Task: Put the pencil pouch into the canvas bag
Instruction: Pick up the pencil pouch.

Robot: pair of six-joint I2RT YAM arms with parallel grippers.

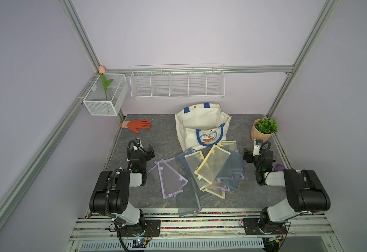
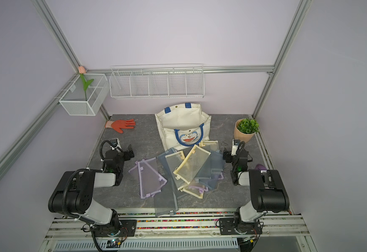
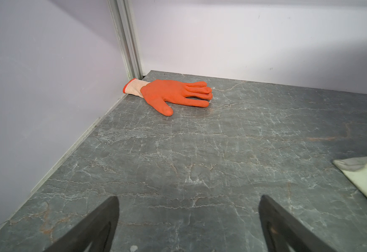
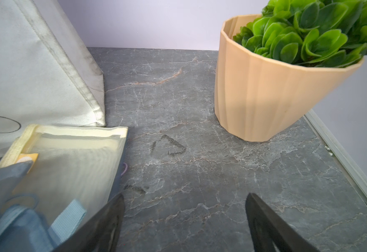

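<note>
On the grey table (image 1: pixel 163 135), far-left corner: orange glove (image 1: pixel 137 125); nearer, left gripper (image 3: pixel 188 197), jaws wide, holding nothing. Centre: mesh pencil pouches (image 1: pixel 213 164) heaped flat, touching the front of the upright canvas bag (image 1: pixel 200 122) behind them. Right: right gripper (image 4: pixel 185 194), jaws wide, holding nothing, just beside the heap; potted plant (image 1: pixel 264 128) in the far corner.

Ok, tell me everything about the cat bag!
The canvas bag is cream-white cloth, boxy, with blue handles and a blue-and-white cartoon cat face on its front. It stands upright near the back of the gray table, mouth open, front handle flopped down around the face. A yellow mesh pouch lies against its front bottom.
</note>
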